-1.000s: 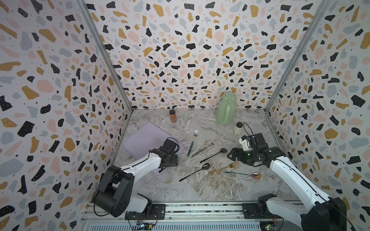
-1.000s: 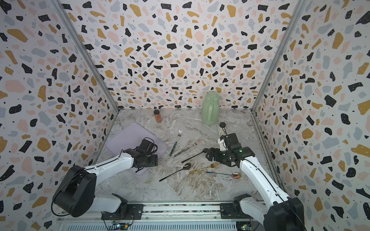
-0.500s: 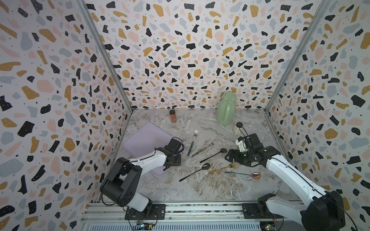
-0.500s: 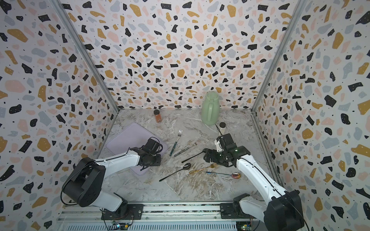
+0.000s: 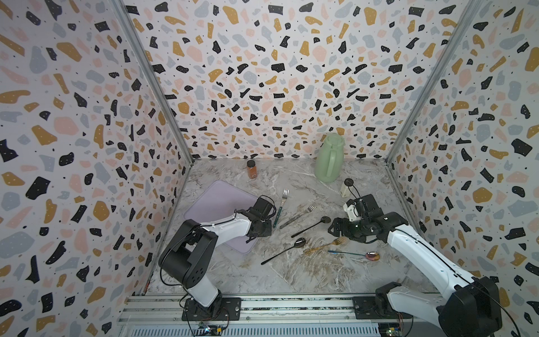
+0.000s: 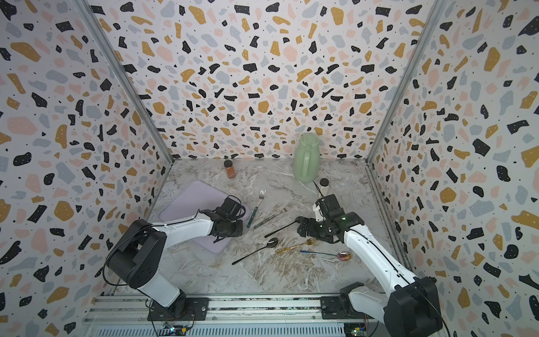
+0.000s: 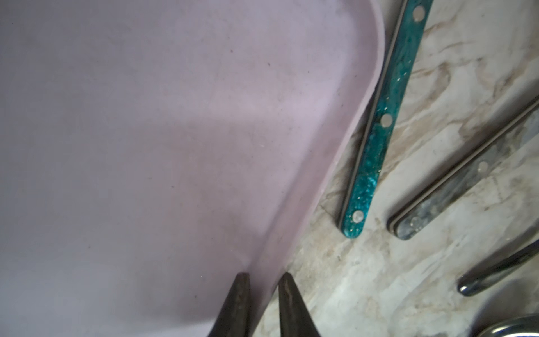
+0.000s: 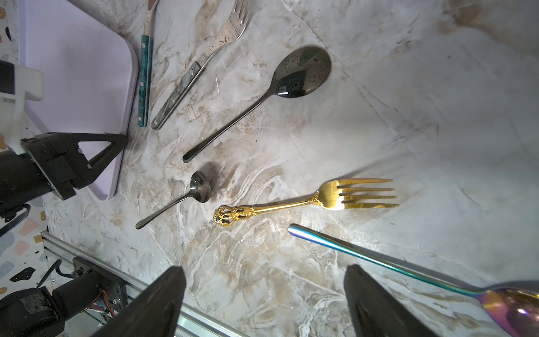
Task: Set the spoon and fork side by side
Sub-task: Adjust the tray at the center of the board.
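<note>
The left end effector (image 7: pixel 264 281) has slid across the lilac mat (image 5: pixel 215 204) to the edge nearest the cutlery over the past second, its jaws drawing in from wide to a narrow slit. The right end effector (image 8: pixel 265 271) has stayed almost still over the right side of the marble-patterned worktop (image 5: pixel 291 277). The left fingertips (image 7: pixel 237 306) now sit at the mat's rim; whether they pinch it cannot be told. The right jaws stand wide apart and hold nothing, hanging above a gold fork (image 8: pixel 326 197) and a rainbow-tinted spoon (image 8: pixel 379 258).

The fork, with four tines and an ornate pierced handle end, lies flat at the right front of the worktop. The spoon, its slim handle shading from blue to purple, lies just beside it on the front side, close but not touching and not parallel.

At the centre, a large black spoon (image 8: pixel 280 87) and a smaller black spoon (image 8: pixel 198 186) lie apart on roughly matching diagonals. A teal-handled fork (image 7: pixel 379 125), glittered and set with three rivets, lies just beside the mat's rim, with a grey-handled fork (image 7: pixel 455 186) angled next to it.

A green jug (image 5: pixel 329 160), an orange jar (image 5: pixel 251 170) and a small black-capped bottle (image 5: pixel 345 191) stand toward the back; any print on them is too small to read.
</note>
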